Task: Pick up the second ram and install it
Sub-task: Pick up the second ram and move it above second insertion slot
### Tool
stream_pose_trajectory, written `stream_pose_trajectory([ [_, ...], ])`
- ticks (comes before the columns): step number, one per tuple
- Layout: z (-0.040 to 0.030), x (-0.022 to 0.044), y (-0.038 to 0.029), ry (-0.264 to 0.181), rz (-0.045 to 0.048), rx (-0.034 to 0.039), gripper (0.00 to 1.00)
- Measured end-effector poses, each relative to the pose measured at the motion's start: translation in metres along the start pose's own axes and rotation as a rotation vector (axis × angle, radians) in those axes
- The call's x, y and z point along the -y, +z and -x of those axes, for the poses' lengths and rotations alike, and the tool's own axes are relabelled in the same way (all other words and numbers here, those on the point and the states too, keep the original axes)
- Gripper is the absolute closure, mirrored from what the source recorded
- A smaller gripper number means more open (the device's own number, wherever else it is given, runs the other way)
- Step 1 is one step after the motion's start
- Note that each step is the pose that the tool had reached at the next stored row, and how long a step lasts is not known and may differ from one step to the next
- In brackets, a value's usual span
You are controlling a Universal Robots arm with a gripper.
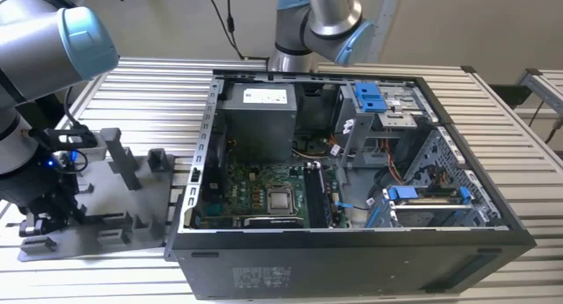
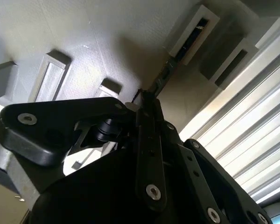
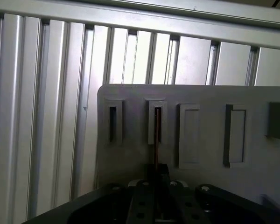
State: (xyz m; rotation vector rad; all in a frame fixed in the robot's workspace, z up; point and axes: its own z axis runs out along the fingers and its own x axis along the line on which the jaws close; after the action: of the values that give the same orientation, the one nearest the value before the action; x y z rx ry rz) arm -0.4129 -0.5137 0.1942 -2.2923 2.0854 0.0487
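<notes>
The hand [image 3: 157, 171], clamped on the edge-on second ram [image 3: 156, 149], holds it with its far end in a slot of the grey fixture [image 3: 200, 95] on the slatted bench [image 3: 46, 116].

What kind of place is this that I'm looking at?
Probably a robotics lab or assembly test cell: an open desktop computer case lies on an aluminium-profile table. Beside it is a robot arm, its gripper closed on the second ram in a grey slotted fixture plate.
</notes>
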Motion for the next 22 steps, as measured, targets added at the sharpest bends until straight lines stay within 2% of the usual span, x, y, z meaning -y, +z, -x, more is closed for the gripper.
stream_pose_trajectory([
  [9,0.0001,0.0001,-0.0005,0.0,-0.0003,0.0002,0.86],
  [22,0.0006,0.0001,-0.0122,0.0,0.0,0.0,0.86],
])
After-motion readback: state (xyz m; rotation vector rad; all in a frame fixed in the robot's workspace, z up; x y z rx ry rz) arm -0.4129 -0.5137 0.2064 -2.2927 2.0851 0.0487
